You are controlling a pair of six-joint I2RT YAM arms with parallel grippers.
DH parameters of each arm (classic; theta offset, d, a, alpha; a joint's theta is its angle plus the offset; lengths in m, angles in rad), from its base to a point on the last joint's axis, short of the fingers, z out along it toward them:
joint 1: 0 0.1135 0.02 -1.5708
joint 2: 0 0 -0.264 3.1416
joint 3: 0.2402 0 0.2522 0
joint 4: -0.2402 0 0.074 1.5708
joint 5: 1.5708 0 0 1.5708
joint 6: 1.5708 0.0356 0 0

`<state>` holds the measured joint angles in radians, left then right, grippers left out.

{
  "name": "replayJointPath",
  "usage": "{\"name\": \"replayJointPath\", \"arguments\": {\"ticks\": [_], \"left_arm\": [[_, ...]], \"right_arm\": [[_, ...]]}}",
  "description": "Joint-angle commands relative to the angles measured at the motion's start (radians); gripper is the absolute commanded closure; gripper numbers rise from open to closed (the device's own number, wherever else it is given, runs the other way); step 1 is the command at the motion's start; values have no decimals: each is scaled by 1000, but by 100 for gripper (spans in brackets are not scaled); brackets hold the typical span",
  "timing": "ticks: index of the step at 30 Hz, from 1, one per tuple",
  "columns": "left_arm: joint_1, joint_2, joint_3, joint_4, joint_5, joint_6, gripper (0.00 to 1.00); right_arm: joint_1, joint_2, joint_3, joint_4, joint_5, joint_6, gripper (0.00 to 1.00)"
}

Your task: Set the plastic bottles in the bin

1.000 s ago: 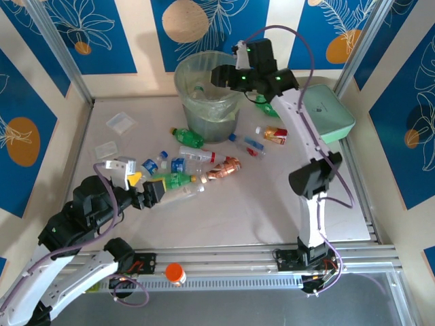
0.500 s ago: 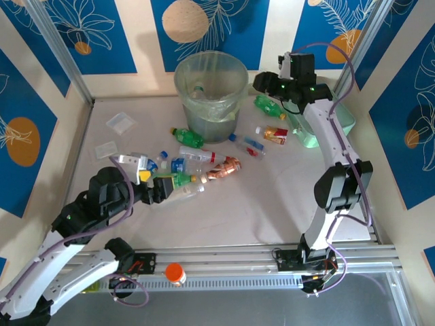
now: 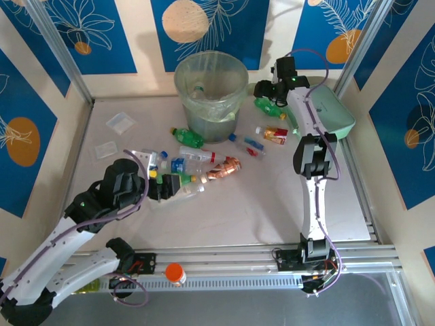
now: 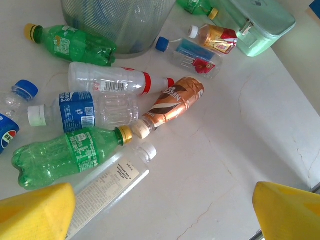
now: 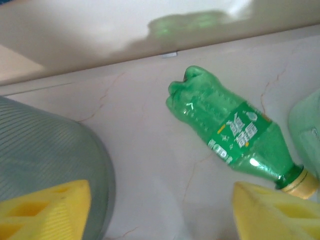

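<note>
Most of the plastic bottles lie on the bench. No pincer holds one. The bin stands upright at the far side of the bench, at 12 o'clock.

Most bottles lie in a loose heap at 6 o'clock from the bin. The green bottle by the bin lies on its side just beside the bin's foot. Nearer to the arms lie the clear bottle with a red band, the blue-label bottle, the shiny brown bottle, the second green bottle and the long clear bottle. They are all on their sides and close together.

At 4 o'clock from the bin lie two small ones, the blue-cap bottle and the red-label bottle. At 3 o'clock from the bin lies the third green bottle. It is on its side, between the bin and the mint-green box.

The right pincer hangs over that third green bottle. Its yellow fingers are wide apart and hold nothing. The bin's wall is next to one finger.

The left pincer is well up, at 7 o'clock from the bin, near the heap. Its yellow fingers are wide apart too, with nothing gripped. One end of the long clear bottle lies beside one finger.

Two flat clear packets lie at 8 o'clock from the bin, apart from the bottles.
</note>
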<state>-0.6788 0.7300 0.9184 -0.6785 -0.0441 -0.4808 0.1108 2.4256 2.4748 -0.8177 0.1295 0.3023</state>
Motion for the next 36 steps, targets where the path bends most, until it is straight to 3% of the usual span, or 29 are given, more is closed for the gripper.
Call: {"name": "replayJointPath", "arguments": {"ticks": [1,6,11,20,23,31,36], "left_arm": [[7,9,50,-33,14,11,9],[6,17,68,-62,8,11,8],[7,10,81,-101,11,1,8],[7,-9,63,-99,-3,-10,8],[6,-6,50,-78,5,-13,8],[7,-1,40,-72,10,-8,8],[6,-9,40,-82,11,-14,9]], "right_arm": [[3,75,117,-95,45,-28,14],[-3,139,122,-51,17,-10,7],[-2,205,234,-47,28,0,0],[-35,220,217,-138,-33,70,0],[-28,172,181,-146,-60,31,1],[-7,-31,-46,22,68,-75,1],[-91,25,-5,7,-122,-39,1]]}}
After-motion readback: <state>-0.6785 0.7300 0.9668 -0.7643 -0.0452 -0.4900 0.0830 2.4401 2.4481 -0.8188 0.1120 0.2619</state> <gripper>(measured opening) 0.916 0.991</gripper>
